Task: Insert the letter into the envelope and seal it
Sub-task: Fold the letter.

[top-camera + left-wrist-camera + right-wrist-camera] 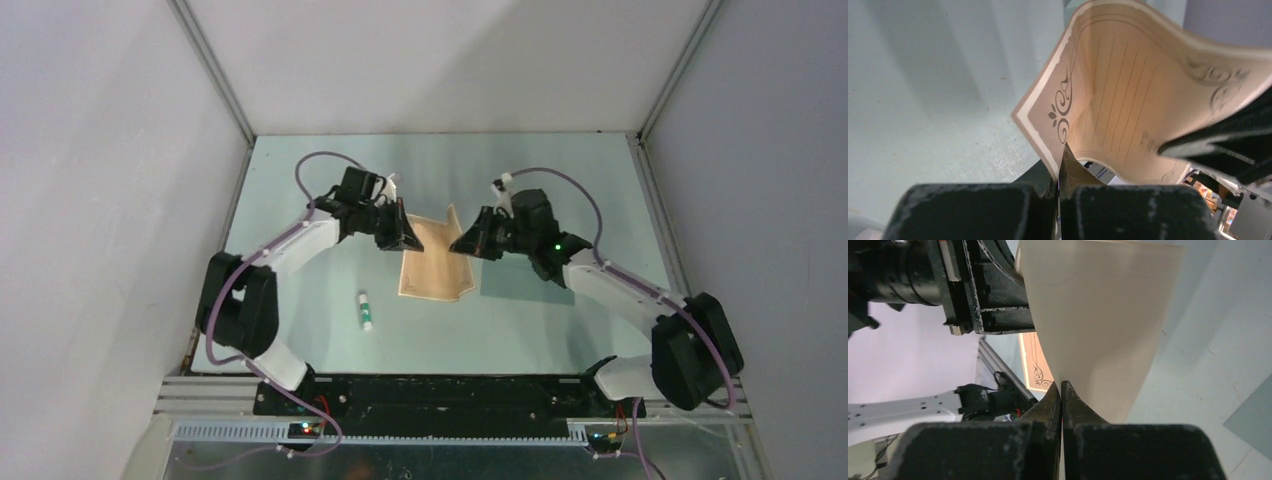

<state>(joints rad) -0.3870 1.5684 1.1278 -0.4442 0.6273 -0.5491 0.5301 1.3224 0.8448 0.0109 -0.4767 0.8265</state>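
Note:
The letter (432, 268), a tan sheet with a brown ornamental border, is held bent in the air over mid-table between my two grippers. My left gripper (405, 236) is shut on its left edge; in the left wrist view the lined, bordered letter (1128, 100) bows up from the pinched jaws of that left gripper (1060, 162). My right gripper (463, 243) is shut on the right edge; its wrist view shows the letter's plain back (1098, 330) clamped in the right gripper (1061, 390). The teal-grey envelope (517, 283) lies flat just right of the letter, partly under the right arm, and shows as the envelope's corner (1250, 425).
A small white glue stick with a green label (365, 311) lies on the table left of the letter's near end. Grey walls enclose the pale green tabletop (311, 186) on three sides. Both arm bases sit at the near edge.

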